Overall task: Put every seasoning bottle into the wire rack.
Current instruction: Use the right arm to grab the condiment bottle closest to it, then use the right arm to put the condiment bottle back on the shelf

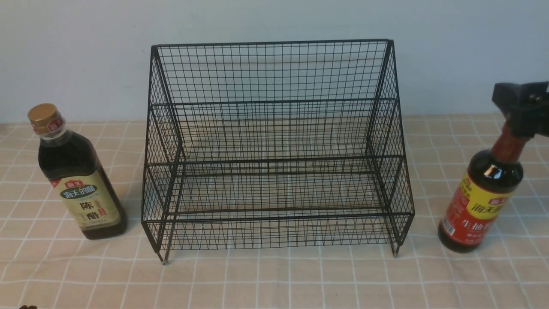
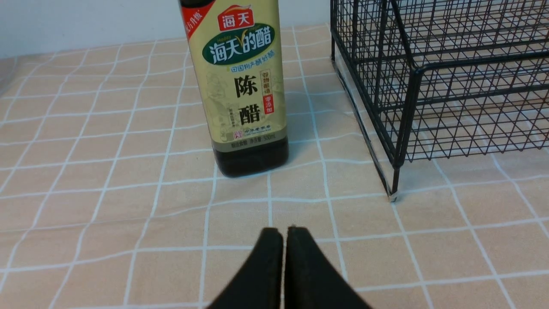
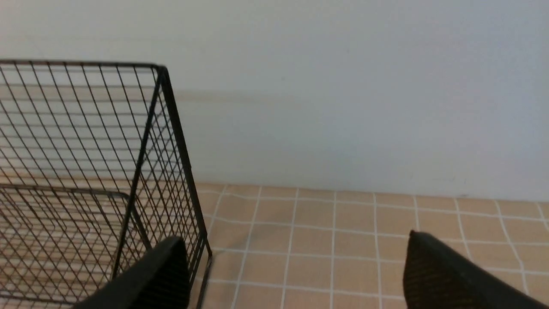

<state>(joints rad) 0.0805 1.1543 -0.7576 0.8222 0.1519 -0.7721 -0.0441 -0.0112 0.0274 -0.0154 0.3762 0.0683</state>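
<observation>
Left claw closed, short of gold-cap bottle. Right claw open by red-neck bottle top. Rack empty, both bottles on desk: nothing done.

Front view. Centre: black wire rack, two stepped tiers, tall grid back, mesh sides, small feet, standing on the checked table; both tiers empty. Left of frame: squarish bottle of dark liquid, gold cap, beige-green label facing the camera, standing on its base just beside the rack's left side, apart from it. Right of frame: round bottle of dark liquid, long red neck, red-yellow label, standing on its base near the rack's right front foot, not touching it; its cap is hidden. Both bottles are outside the rack, one on each side, level with its front.
</observation>
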